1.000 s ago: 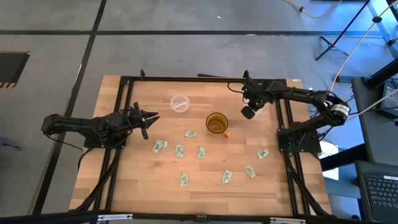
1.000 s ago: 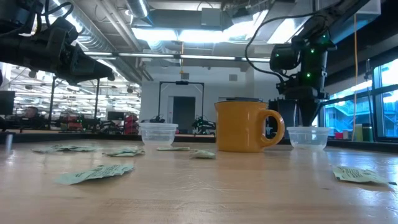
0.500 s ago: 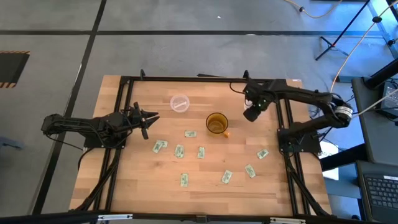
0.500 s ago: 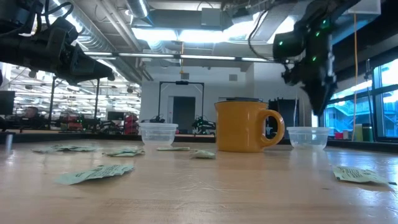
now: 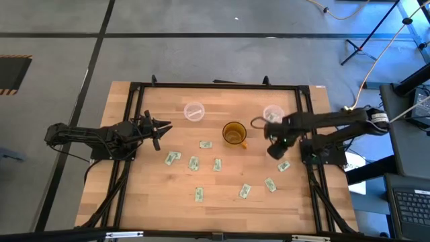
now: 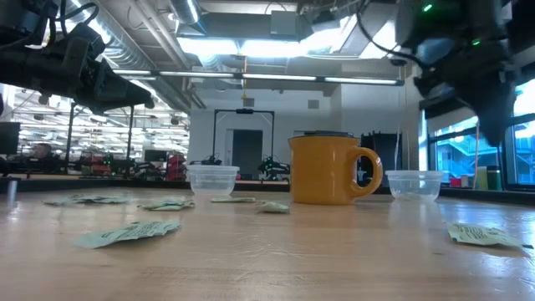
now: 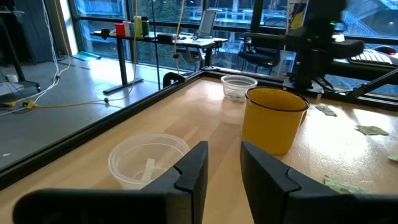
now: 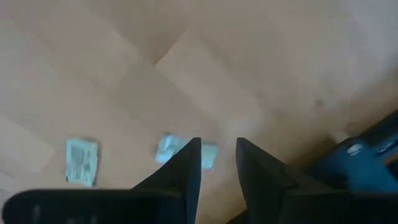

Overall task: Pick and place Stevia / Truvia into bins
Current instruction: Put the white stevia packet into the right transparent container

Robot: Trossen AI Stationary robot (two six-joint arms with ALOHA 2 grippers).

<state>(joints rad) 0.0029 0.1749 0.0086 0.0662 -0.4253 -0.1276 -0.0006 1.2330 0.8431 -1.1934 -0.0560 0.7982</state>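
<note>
Here the right gripper (image 5: 276, 150), fingers slightly parted and empty, hangs above a packet (image 5: 283, 166). The left gripper (image 5: 158, 127) waits, narrowly open.

1. Mug (image 5: 234, 133) sits mid tabletop (image 5: 168, 202), between the two bins.
2. Left bin (image 5: 194, 111) is behind-left of mug; right bin (image 5: 273, 113) behind-right.
3. Packets (image 5: 217, 164) lie scattered in front of mug, across the near half.
4. My right claw (image 5: 276, 150) hangs in front of right bin, just beside the rightmost packet (image 5: 283, 166).
5. My left claw (image 5: 163, 128) waits at left side, well apart from left bin.
</note>
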